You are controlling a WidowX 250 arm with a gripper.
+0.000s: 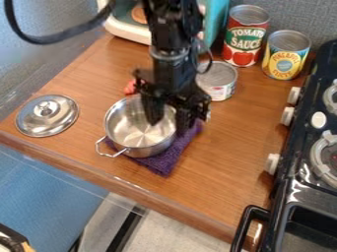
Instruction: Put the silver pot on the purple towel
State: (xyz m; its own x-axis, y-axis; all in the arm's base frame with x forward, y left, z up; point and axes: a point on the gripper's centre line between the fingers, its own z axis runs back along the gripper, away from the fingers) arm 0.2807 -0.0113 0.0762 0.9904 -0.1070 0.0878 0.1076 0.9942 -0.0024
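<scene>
The black gripper (pixel 170 117) hangs over the right side of a steel pot (pixel 131 142), its fingers apart. One finger is over the pot's inside, and the other is by the outside of the right rim. I cannot tell whether either touches the metal. The pot rests upright on a purple cloth (pixel 162 164), with a loop handle towards the lower left. A round steel lid (pixel 47 116) lies knob up to the left. Behind the gripper are a small red object (pixel 130 87), partly hidden, and a short can (pixel 218 80).
A tomato sauce can (pixel 245 37) and a yellow-labelled can (pixel 286 55) stand at the back right. The black stove (pixel 303 147) with white knobs borders the right side. A teal and white box-like object (pixel 128 27) is at the back. The wooden counter's front edge (pixel 118 182) slants across below.
</scene>
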